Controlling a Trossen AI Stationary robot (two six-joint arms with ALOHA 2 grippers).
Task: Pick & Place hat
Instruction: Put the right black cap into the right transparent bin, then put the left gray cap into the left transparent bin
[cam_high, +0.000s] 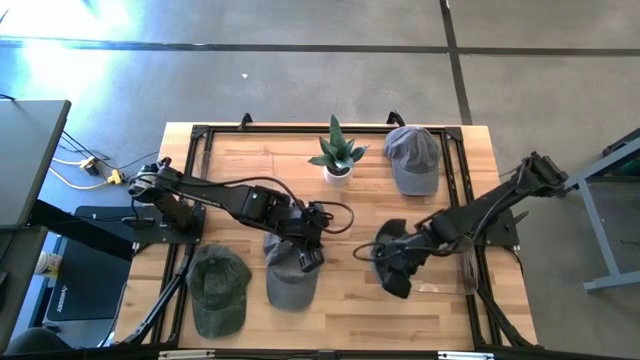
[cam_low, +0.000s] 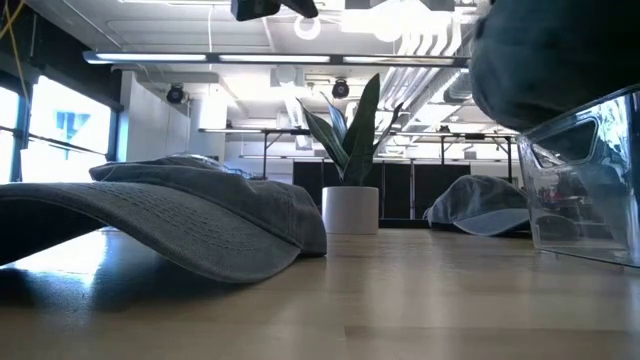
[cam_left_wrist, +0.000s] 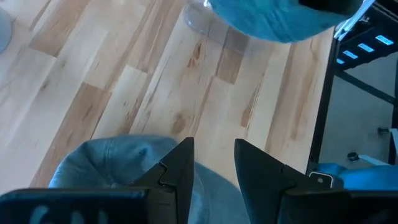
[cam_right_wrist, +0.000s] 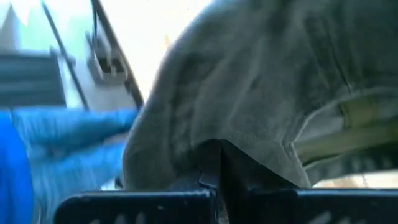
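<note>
Four caps show in the high view. A green cap (cam_high: 218, 290) and a grey cap (cam_high: 290, 278) lie near the table's near edge, and another grey cap (cam_high: 412, 160) lies at the far right. My right gripper (cam_high: 400, 268) is shut on a dark cap (cam_high: 385, 243), which shows lifted in the low view (cam_low: 560, 60). My left gripper (cam_high: 312, 255) is open well above the near grey cap. The near grey cap rests on its brim and crown (cam_low: 180, 215). My right gripper (cam_right_wrist: 217, 180) pinches the dark cap's fabric at an edge of the crown (cam_right_wrist: 217, 146) between its shut fingers. The cap is lifted clear of the table and bulges out beyond the fingers, above a clear bin (cam_low: 590, 180).
A potted plant in a white pot (cam_high: 337, 158) stands at the far middle (cam_low: 350, 205). A clear plastic bin (cam_high: 468, 268) sits at the right, under the lifted cap. Black frame rails (cam_high: 200, 150) border the table. Bare wood (cam_high: 360, 310) lies between the near caps and the bin.
</note>
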